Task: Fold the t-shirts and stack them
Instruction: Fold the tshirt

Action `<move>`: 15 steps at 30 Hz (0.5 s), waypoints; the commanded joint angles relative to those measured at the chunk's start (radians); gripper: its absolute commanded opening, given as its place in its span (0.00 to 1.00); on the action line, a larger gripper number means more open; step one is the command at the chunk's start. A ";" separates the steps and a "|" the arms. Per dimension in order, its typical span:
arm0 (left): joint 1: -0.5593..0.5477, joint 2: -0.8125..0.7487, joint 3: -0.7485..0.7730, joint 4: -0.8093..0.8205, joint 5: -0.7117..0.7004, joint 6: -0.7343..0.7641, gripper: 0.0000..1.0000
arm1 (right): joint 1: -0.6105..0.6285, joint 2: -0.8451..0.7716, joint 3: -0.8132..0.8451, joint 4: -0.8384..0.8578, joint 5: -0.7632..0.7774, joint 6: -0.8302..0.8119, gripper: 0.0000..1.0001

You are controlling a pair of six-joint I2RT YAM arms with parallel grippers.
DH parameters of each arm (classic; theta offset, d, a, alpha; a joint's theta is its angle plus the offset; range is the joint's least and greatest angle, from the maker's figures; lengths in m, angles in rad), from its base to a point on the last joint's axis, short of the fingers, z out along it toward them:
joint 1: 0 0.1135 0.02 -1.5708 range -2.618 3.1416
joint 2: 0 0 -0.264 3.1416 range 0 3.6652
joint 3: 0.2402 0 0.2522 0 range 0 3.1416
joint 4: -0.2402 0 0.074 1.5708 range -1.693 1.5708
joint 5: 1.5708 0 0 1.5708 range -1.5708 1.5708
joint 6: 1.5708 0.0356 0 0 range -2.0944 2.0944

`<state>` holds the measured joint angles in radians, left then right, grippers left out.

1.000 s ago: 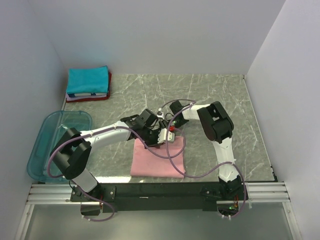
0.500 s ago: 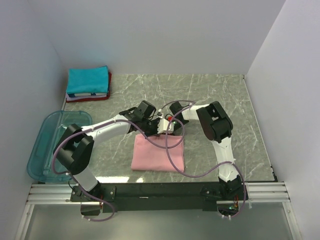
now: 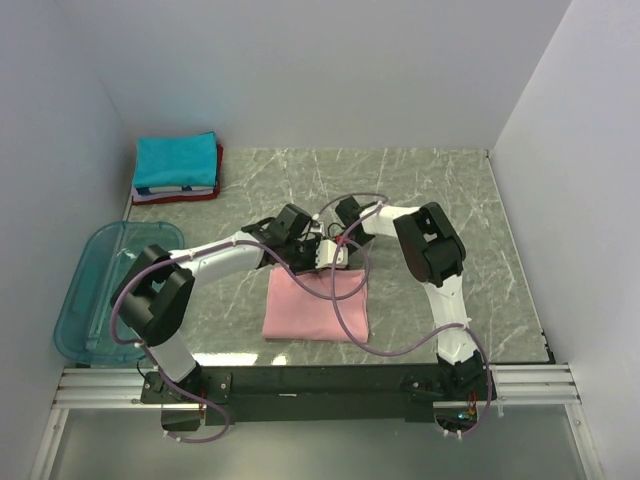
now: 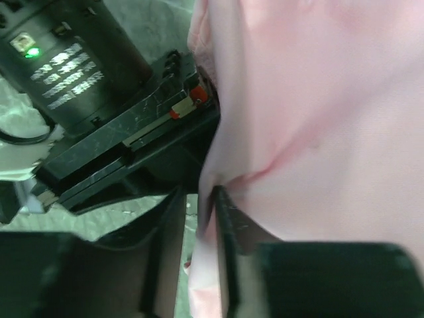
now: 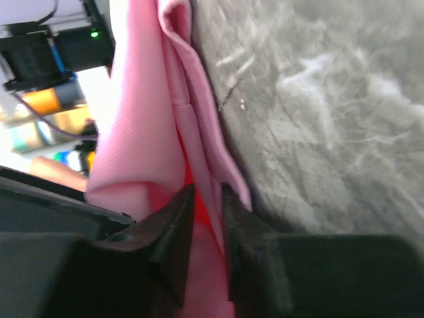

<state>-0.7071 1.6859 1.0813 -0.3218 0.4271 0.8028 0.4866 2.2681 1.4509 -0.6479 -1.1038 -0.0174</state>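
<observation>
A light pink t-shirt (image 3: 315,308) lies folded in a rectangle on the marble table, near the front middle. Both grippers sit at its far edge. My left gripper (image 3: 312,256) has its jaws a little apart; in the left wrist view (image 4: 195,193) the pink cloth (image 4: 311,112) hangs against one finger (image 4: 226,252) with table showing beside it. My right gripper (image 3: 340,240) is a little open around a fold of the pink shirt (image 5: 139,132), as the right wrist view (image 5: 207,193) shows. A folded teal shirt (image 3: 176,160) tops a stack with red and white edges at the back left.
A translucent blue plastic bin (image 3: 100,290) stands at the table's left edge. White walls close in the left, back and right. Purple cables loop over the pink shirt from both arms. The arm bases sit on a black rail (image 3: 320,385) at the front.
My left gripper moved toward the back of the table, and the pink shirt slid a little that way with it. Its near edge now lies farther from the rail.
</observation>
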 commanded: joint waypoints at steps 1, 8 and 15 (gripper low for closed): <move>0.003 -0.061 0.005 0.030 -0.021 0.006 0.31 | 0.003 -0.073 0.074 -0.059 0.226 -0.081 0.33; 0.003 -0.182 -0.009 -0.057 0.031 -0.074 0.43 | 0.001 -0.139 0.181 -0.145 0.439 -0.127 0.51; 0.155 -0.285 -0.052 -0.163 0.207 -0.235 0.44 | -0.049 -0.182 0.321 -0.242 0.571 -0.205 0.60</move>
<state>-0.6491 1.4296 1.0454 -0.4171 0.5056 0.6735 0.4740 2.1658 1.6936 -0.8223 -0.6231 -0.1577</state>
